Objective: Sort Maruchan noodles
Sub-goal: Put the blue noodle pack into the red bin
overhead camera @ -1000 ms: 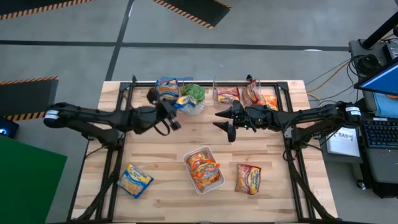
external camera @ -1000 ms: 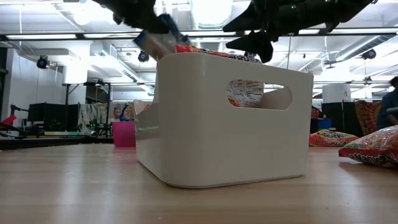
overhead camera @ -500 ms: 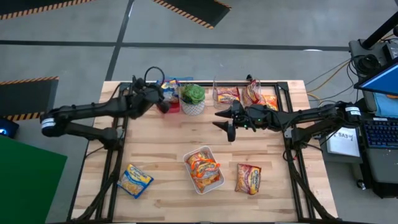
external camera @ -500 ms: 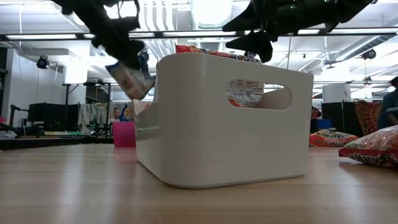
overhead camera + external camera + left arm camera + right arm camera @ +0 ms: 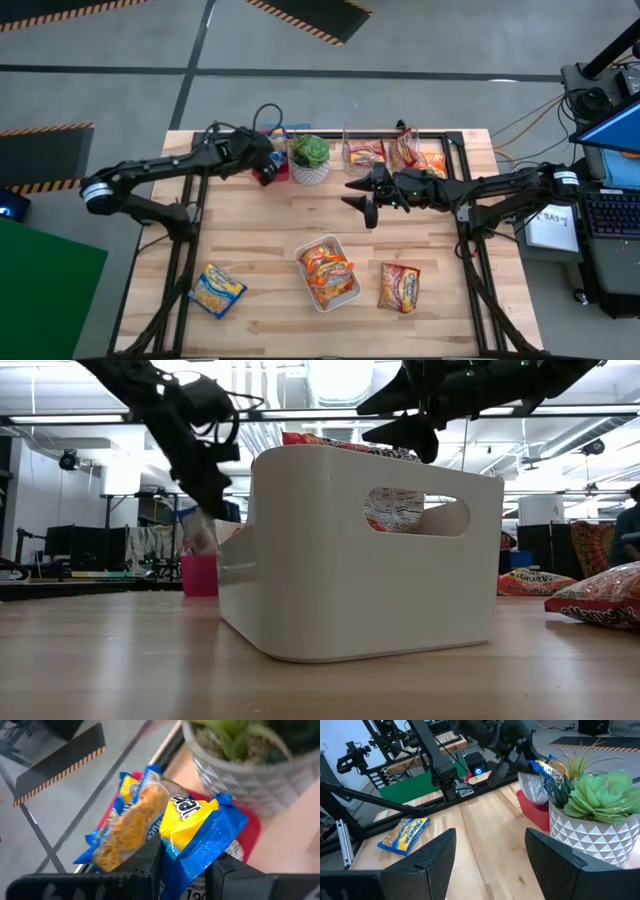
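Observation:
My left gripper (image 5: 265, 167) is at the far left of the table, beside the potted plant (image 5: 310, 152), shut on a blue-edged yellow noodle packet (image 5: 200, 830). Below it is a small red bin (image 5: 250, 827) in which another blue-edged packet (image 5: 125, 820) stands on end. My right gripper (image 5: 364, 197) hovers open above the middle of the table and touches nothing. A blue-edged packet (image 5: 217, 290) lies flat near the left front. A red packet (image 5: 400, 287) lies flat at the right front. Orange packets fill a white bin (image 5: 345, 297). My left gripper pinches the blue-edged packet by one end (image 5: 186, 854) between its two fingers. They come from above, slanting down toward the far edge. The packet (image 5: 534, 785) hangs below the fingers with its lower end at the red bin's mouth; whether it touches the bin cannot be told.
Clear bins with red packets (image 5: 365, 152) (image 5: 412, 152) stand along the far edge right of the plant. The white bin (image 5: 360, 560) fills the middle of the low view. Bare wood lies between the plant and the white bin.
My left gripper has carried the blue-edged packet from in front of the plant toward the table's far left and down to the red bin, staying shut on it. The right arm has kept still.

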You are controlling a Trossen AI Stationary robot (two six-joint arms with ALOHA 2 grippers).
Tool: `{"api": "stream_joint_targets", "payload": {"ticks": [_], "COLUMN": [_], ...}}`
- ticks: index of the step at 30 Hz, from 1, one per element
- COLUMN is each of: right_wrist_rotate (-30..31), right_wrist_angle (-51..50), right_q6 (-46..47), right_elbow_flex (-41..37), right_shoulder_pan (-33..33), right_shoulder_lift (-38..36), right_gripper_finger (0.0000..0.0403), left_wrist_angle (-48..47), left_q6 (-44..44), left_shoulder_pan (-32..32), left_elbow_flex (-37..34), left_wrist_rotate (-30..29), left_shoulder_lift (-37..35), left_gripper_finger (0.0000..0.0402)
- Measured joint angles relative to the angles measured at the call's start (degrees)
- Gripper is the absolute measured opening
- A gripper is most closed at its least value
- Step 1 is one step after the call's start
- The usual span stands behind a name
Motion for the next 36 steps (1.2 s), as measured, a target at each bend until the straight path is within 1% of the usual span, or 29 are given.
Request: {"api": "stream_joint_targets", "payload": {"ticks": [5, 15, 19, 22, 28, 32, 36], "right_wrist_rotate": [0.0, 0.0, 0.0, 0.0, 0.0, 0.0, 0.0], "right_wrist_angle": [-0.1, 0.3, 0.2, 0.2, -0.2, -0.2, -0.2], "right_q6": [0.0, 0.0, 0.0, 0.6, 0.9, 0.9, 0.6], "right_elbow_flex": [0.0, 0.0, 0.0, 0.0, 0.0, 0.0, 0.0], "right_shoulder_pan": [0.0, 0.0, 0.0, 0.0, 0.0, 0.0, 0.0], "right_shoulder_lift": [0.2, 0.2, 0.2, 0.2, 0.2, 0.2, 0.2], "right_gripper_finger": [0.0226, 0.0226, 0.0226, 0.0226, 0.0226, 0.0226, 0.0226], "left_wrist_angle": [-0.4, 5.6, 6.0, 4.9, -1.9, -5.0, -8.0], "left_q6": [1.3, 0.3, 0.1, 0.1, 0.2, 0.7, 1.1], "left_shoulder_pan": [0.0, 0.0, 0.0, 0.0, -0.2, -0.2, -0.2], "left_elbow_flex": [0.0, 0.0, 0.8, 1.8, 4.0, 4.1, 4.0], "left_wrist_rotate": [4.4, 3.9, 3.9, 3.2, 2.8, 2.8, 2.8], "left_shoulder_lift": [3.0, 8.7, 9.3, 8.8, 6.7, 4.1, 0.6], "left_gripper_finger": [0.0074, 0.0076, 0.0095, 0.0119, 0.0160, 0.0173, 0.0173]}}
